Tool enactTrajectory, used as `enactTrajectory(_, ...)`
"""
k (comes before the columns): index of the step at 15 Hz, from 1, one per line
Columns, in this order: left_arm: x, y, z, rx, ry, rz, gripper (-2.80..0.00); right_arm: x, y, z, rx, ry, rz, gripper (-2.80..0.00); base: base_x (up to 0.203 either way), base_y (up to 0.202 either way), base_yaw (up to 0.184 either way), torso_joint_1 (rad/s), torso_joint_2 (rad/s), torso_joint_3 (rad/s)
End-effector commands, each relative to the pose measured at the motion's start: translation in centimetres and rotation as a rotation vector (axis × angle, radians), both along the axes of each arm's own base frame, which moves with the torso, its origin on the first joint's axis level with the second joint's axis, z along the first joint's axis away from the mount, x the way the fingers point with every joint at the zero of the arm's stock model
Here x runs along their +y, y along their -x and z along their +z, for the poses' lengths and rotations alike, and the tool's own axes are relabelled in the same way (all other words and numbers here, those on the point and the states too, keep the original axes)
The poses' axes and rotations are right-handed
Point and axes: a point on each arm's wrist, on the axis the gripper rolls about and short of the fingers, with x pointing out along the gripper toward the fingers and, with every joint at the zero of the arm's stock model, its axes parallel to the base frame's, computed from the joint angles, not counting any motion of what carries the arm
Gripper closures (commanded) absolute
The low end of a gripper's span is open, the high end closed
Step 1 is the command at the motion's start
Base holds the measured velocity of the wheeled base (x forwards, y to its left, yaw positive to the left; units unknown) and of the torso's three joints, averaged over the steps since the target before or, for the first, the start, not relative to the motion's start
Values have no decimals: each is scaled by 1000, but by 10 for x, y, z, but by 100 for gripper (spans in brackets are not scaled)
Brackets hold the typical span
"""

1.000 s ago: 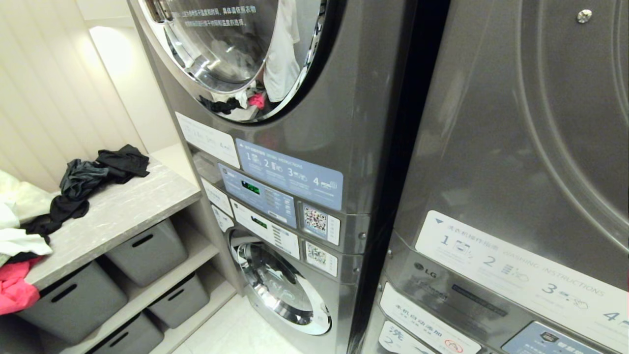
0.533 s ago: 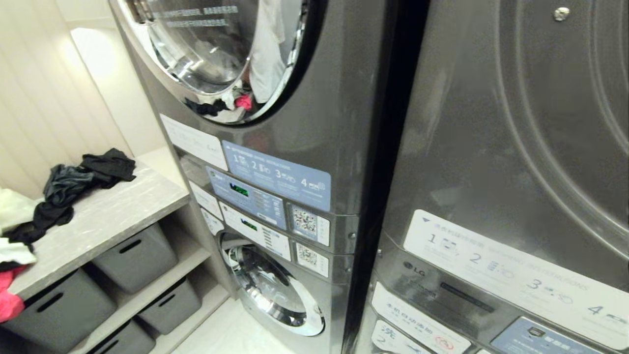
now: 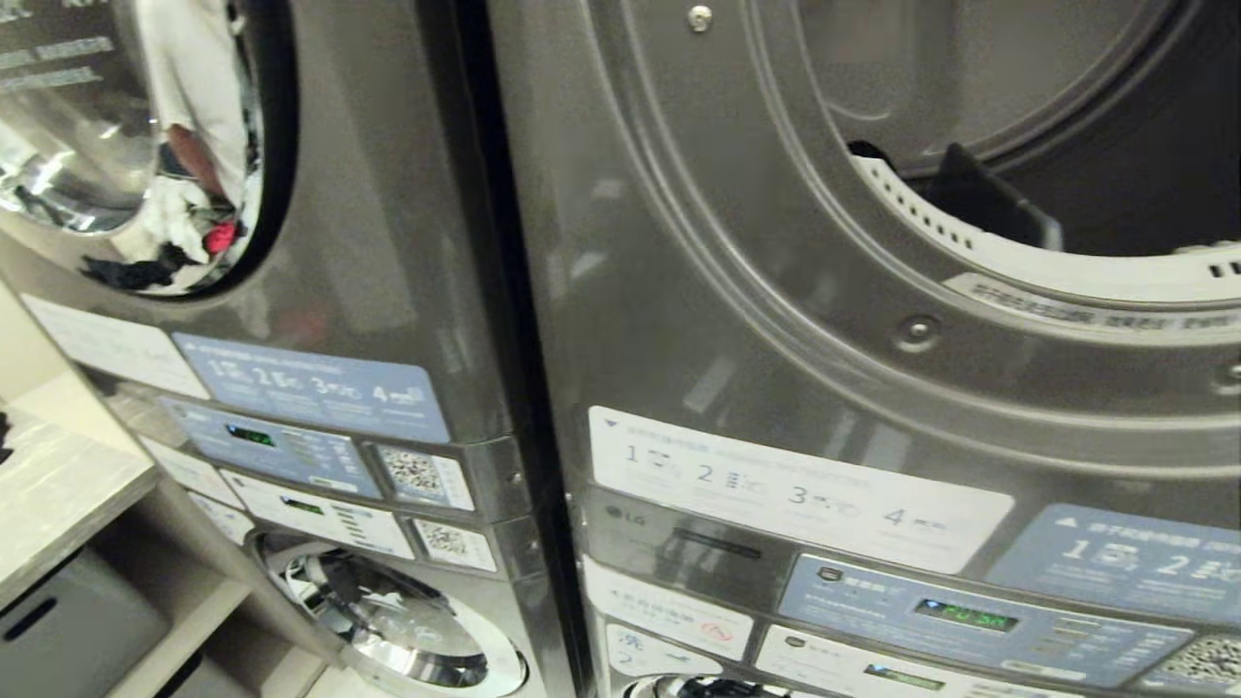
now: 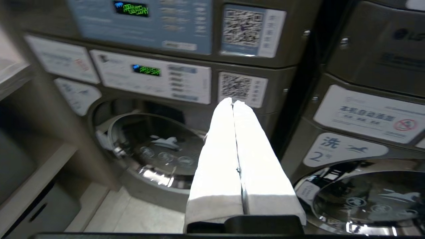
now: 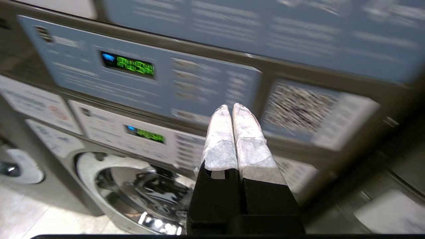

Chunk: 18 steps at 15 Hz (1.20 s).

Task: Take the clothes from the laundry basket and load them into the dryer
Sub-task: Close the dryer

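The dryer (image 3: 737, 242) is the upper dark grey unit of the right-hand stack. Its round mouth (image 3: 1096, 145) stands open, showing a dark drum and a white perforated rim; its door is out of view. The laundry basket and most of the clothes are out of view. My left gripper (image 4: 232, 101) is shut and empty, its white-wrapped fingers (image 4: 219, 149) pointing at the panels between the two stacks. My right gripper (image 5: 231, 106) is also shut and empty, in front of a blue control panel (image 5: 139, 76). Neither arm appears in the head view.
A like grey stack (image 3: 368, 291) stands on the left with its chrome-rimmed glass door (image 3: 126, 136) shut. Low washer doors (image 4: 156, 149) (image 4: 368, 199) sit under both stacks. At far left are a grey counter (image 3: 58, 494) and a grey storage bin (image 3: 48, 620).
The whole head view has swung right, so the camera moved. Most of the counter with its loose clothes slid off the left edge and the right stack's open drum came into view.
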Motion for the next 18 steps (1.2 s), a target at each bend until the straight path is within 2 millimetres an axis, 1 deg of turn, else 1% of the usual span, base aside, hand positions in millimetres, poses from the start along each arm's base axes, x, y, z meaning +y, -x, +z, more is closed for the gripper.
enactTrajectory(1, 0, 0, 0, -1, 0, 0, 0, 0, 0, 0, 0, 1, 0, 0, 3, 8, -172, 7, 3, 2)
enactTrajectory(7, 0, 0, 0, -1, 0, 0, 0, 0, 0, 0, 0, 2, 0, 0, -1, 9, -173, 2, 2, 4)
enactTrajectory(9, 0, 0, 0, -1, 0, 0, 0, 0, 0, 0, 0, 1, 0, 0, 1, 5, -121, 3, -1, -2)
enactTrajectory(14, 0, 0, 0, 0, 0, 0, 0, 0, 0, 0, 0, -4, 0, 0, -1, 1, -12, 1, 0, 2)
enactTrajectory(18, 0, 0, 0, -1, 0, 0, 0, 0, 0, 0, 0, -4, 0, 0, -173, 0, -1, -5, 17, 8)
